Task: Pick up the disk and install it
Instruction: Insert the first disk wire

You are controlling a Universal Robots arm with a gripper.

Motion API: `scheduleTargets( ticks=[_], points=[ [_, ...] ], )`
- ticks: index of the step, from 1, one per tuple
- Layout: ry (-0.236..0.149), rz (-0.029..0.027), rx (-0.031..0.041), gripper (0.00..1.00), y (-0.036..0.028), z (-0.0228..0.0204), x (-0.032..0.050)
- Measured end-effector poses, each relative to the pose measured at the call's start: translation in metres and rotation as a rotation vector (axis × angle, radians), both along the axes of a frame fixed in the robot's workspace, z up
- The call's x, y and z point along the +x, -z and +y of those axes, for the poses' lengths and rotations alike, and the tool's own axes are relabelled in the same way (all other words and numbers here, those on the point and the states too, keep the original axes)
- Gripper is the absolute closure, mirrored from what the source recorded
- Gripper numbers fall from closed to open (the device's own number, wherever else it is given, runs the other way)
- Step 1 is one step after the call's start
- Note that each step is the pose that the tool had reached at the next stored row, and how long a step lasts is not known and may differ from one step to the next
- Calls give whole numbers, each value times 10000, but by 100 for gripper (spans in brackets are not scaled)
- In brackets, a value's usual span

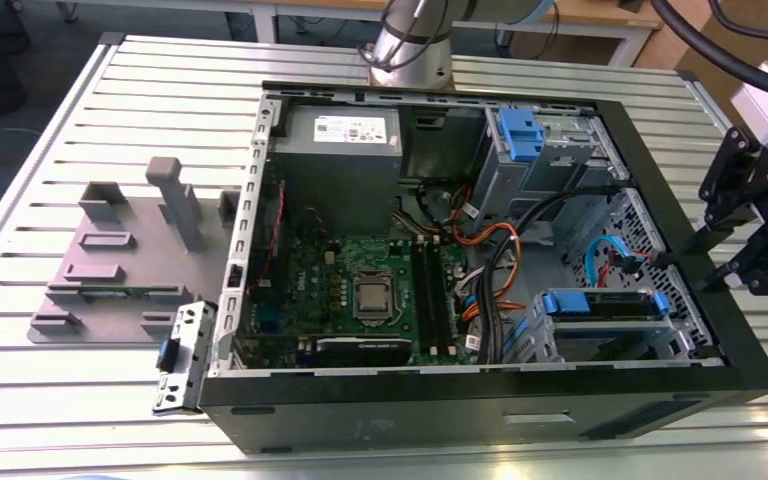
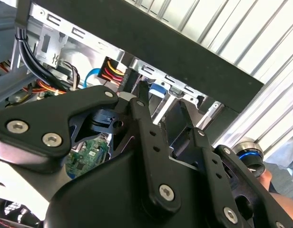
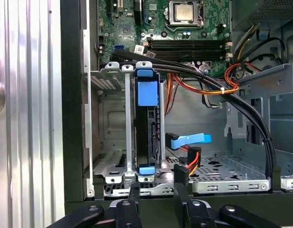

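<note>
The disk [image 1: 606, 305] sits on edge in the metal drive cage [image 1: 544, 345] at the near corner of the open computer case, on the exterior view's right. Its blue rail faces up. In the first wrist view the disk [image 3: 146, 128] stands dark and narrow between the cage's slats, with blue tabs at both ends. My gripper [image 1: 731, 280] hangs just outside the case wall beside that cage. Its black fingers [image 3: 133, 192] are open with nothing between them, a short way back from the disk's end.
A green motherboard [image 1: 357, 290], a grey power supply [image 1: 341, 130] and a second blue-railed bay [image 1: 520, 135] fill the case. Black, orange and blue cables [image 3: 218, 85] cross beside the cage. A grey fixture [image 1: 131, 250] lies on the slatted table. A person's hand [image 2: 272, 178] is near the case.
</note>
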State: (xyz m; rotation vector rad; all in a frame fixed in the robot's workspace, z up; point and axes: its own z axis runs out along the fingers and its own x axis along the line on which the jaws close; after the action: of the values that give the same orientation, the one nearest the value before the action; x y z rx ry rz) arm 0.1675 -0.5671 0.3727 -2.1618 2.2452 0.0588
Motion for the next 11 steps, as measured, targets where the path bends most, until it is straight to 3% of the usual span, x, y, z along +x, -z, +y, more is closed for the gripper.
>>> scheduleTargets(
  ticks=[4, 11],
  points=[
    [-1, 0, 1, 59, 0, 28, -6],
    [0, 0, 5, 59, 7, 39, -30]
  ],
)
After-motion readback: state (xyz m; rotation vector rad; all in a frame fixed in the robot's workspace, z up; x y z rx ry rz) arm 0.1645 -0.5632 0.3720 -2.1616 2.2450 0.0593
